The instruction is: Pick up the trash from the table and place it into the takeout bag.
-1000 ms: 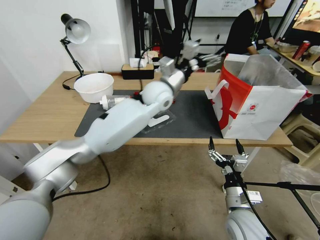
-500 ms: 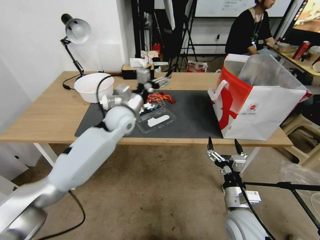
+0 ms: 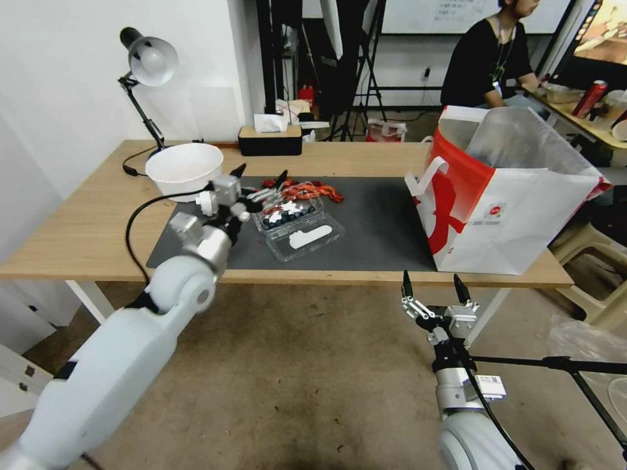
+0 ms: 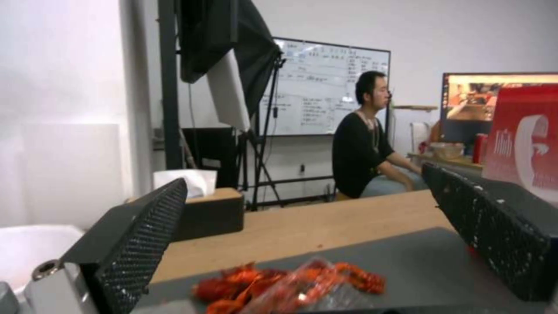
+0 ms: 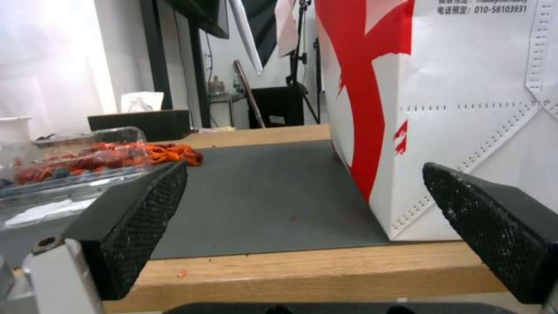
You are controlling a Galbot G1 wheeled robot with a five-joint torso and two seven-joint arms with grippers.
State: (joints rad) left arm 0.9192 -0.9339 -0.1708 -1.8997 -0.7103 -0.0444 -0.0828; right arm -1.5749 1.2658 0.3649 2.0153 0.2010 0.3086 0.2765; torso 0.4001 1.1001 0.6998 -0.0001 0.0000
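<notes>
- The left tool (image 3: pixel 258 177) hovers well above the dark grey mat (image 3: pixel 372 222), fingers spread wide and empty, near the clear clamshell (image 3: pixel 297 225) and the red scraps (image 3: pixel 307 191).
- In the left wrist view the red scraps (image 4: pixel 290 283) lie between the two black, cross-hatched fingers (image 4: pixel 139 244), low in front of them; whether any pad touches them is hard to tell.
- The white bowl (image 3: pixel 184 170) stands on the tabletop (image 3: pixel 85 222) at the mat's far left corner, with a white-capped bottle (image 3: pixel 208 201) lying partly behind the left tool.
- The black tissue box (image 3: pixel 270 140) sits at the far edge, and the silver desk lamp (image 3: pixel 147 65) rises from the far left corner.
- The takeout bag (image 3: pixel 503 196) stands upright at the mat's right end, close to the front edge, its mouth open and the foil lining showing; flat white handles hang on its left side.
- A bare stretch of mat lies between the clamshell and the bag.
- The right tool (image 3: pixel 434 294) waits just in front of and a little above the tabletop's front edge, before the bag, its fingers released and wide apart; the right wrist view shows the bag's (image 5: pixel 442 109) creased paper wall just beyond them.
</notes>
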